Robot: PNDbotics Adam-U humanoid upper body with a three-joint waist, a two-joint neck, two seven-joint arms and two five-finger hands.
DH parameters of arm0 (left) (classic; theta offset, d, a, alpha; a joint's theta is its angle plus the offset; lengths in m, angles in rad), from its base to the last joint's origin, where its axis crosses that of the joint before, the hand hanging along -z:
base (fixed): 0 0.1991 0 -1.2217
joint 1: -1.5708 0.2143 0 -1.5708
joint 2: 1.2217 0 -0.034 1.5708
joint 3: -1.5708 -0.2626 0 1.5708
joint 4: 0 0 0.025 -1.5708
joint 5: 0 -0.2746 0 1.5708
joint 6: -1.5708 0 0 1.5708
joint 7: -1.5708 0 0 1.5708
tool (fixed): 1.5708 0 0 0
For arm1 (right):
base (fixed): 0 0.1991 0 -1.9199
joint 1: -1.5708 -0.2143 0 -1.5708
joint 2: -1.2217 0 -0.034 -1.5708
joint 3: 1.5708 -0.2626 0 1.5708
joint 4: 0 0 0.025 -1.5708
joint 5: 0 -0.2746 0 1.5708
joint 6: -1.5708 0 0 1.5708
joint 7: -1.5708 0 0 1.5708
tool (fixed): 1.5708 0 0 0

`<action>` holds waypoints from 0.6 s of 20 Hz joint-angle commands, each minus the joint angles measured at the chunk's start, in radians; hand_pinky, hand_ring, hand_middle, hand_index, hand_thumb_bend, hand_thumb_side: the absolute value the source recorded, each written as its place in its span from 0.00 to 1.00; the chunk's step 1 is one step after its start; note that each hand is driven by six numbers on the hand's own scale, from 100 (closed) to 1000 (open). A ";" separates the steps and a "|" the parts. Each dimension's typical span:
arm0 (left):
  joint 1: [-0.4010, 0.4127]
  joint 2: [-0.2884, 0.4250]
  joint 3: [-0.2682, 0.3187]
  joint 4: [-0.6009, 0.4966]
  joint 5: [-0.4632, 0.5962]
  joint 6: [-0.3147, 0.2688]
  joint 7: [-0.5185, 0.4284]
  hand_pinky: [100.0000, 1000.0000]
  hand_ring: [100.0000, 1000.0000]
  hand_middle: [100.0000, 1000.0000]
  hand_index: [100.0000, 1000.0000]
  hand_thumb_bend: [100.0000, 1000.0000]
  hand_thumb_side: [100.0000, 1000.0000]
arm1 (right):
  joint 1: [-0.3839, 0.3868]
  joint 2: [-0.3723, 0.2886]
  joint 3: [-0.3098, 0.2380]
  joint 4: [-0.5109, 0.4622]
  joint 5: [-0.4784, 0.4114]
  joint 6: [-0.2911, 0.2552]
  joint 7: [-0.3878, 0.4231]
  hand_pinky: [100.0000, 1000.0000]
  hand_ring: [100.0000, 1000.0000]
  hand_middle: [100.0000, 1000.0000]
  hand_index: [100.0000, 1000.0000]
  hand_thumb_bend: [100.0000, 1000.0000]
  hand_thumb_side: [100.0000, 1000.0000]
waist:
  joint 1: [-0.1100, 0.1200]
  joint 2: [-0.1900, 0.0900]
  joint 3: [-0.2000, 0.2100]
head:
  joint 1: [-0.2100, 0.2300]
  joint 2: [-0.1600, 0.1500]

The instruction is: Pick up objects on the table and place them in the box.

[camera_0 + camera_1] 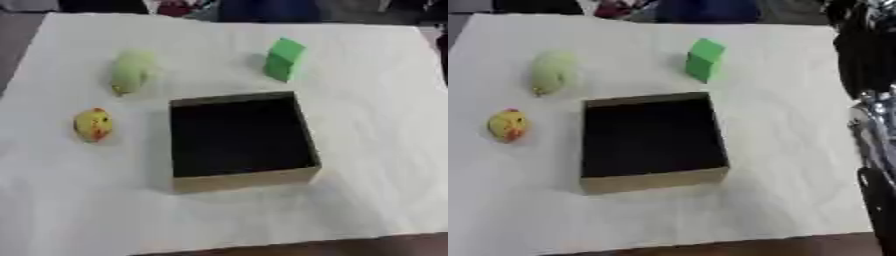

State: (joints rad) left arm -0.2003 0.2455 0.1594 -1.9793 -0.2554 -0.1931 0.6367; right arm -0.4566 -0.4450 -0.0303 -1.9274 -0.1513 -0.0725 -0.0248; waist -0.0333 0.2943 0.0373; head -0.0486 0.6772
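Green, upright and slightly tilted, the block (284,59) stands on the white cloth (385,150) just beyond the far right corner of the box (243,181), apart from it. The box itself is a brown cardboard tray with a dark inside, open on top, and nothing can be made out in it. To its left lie two more things, both well clear of its wall: a pale green soft toy (131,71) near the far left, its long axis running roughly toward and away from the robot, and a small round yellow toy with red spots (93,125) nearer the front left.

All three are still out on the cloth, so by my reading the task has barely started.

Only the right arm (866,60) shows, as a black and silver shape along the right edge of the right eye view; its hand cannot be made out there, so I cannot tell whether the fingers are apart or together. No left hand appears in either view.

The block lies to the left of that arm and a little farther away, and is the nearest piece to it, so it looks like the natural first pick for the right side, while the two toys sit nearer the left arm's side.
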 commanded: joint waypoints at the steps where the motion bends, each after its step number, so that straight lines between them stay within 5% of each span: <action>1: -0.004 0.009 0.008 -0.021 -0.006 0.000 0.004 0.47 0.61 0.64 0.77 0.23 1.00 | -0.007 -0.019 -0.009 -0.013 0.007 0.002 0.000 0.92 0.86 0.72 0.96 0.00 1.00 | 0.002 -0.014 0.000 | -0.002 -0.010; 12: -0.004 0.010 0.008 -0.021 -0.005 0.000 0.003 0.47 0.61 0.64 0.77 0.23 1.00 | -0.007 -0.014 -0.009 -0.012 0.012 0.005 0.005 0.92 0.86 0.72 0.96 0.00 1.00 | -0.001 -0.021 0.000 | -0.002 0.004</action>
State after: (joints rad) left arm -0.2003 0.2455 0.1594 -1.9793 -0.2560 -0.1931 0.6367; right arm -0.4566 -0.4450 -0.0303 -1.9274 -0.1503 -0.0690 -0.0214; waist -0.0364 0.2940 0.0373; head -0.0497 0.6771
